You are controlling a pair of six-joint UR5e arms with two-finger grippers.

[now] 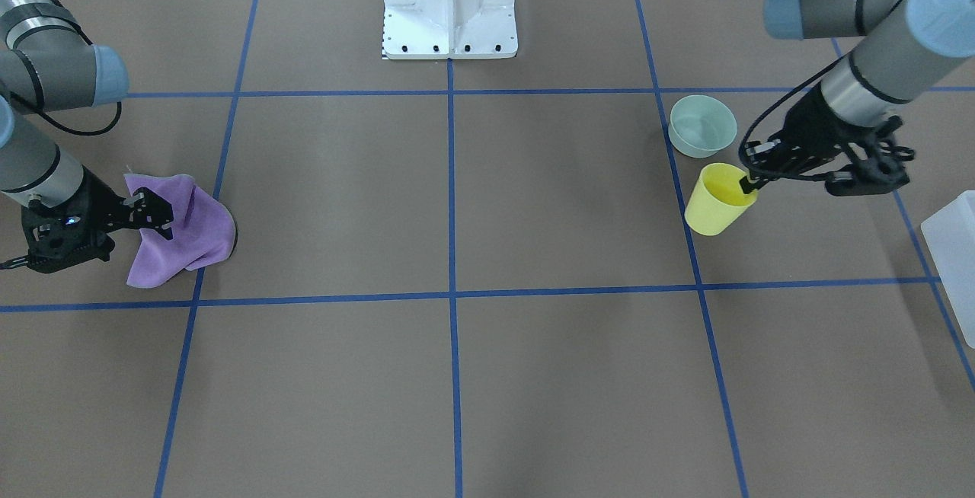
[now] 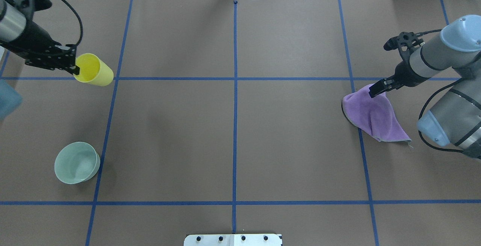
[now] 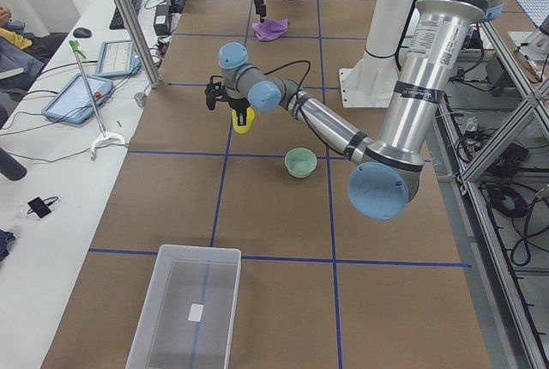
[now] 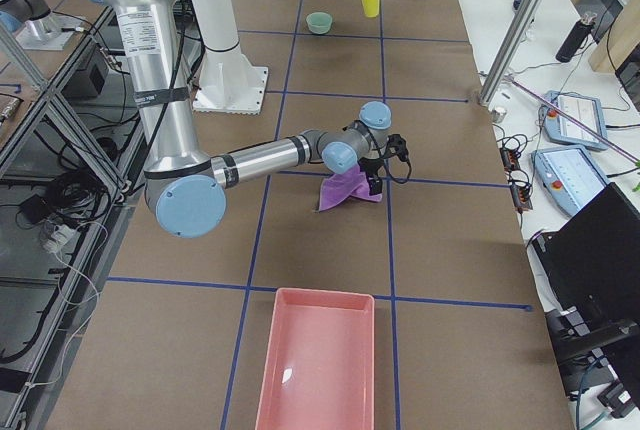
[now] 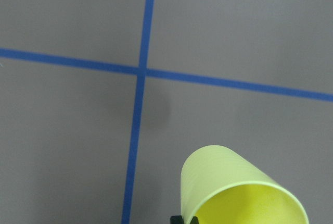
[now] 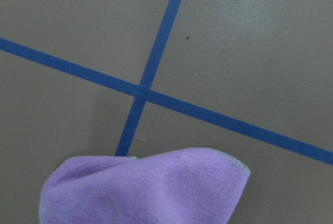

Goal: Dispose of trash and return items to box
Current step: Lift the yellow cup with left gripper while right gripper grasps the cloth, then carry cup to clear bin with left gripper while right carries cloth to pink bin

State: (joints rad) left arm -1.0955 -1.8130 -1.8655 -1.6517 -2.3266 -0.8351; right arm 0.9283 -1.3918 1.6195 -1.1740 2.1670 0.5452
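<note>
My left gripper (image 2: 74, 68) is shut on the rim of a yellow cup (image 2: 94, 70), one finger inside it, and holds it tilted above the table. The cup also shows in the front view (image 1: 716, 201) and in the left wrist view (image 5: 234, 187). My right gripper (image 2: 375, 89) is open above a purple cloth (image 2: 374, 118), which lies bunched on the table. The cloth also shows in the front view (image 1: 183, 231) and in the right wrist view (image 6: 145, 187).
A pale green bowl (image 2: 77, 162) stands upright on the table near the left arm. A clear plastic box (image 3: 184, 309) sits at the table's left end. A pink tray (image 4: 320, 370) sits at its right end. Blue tape lines cross the brown table.
</note>
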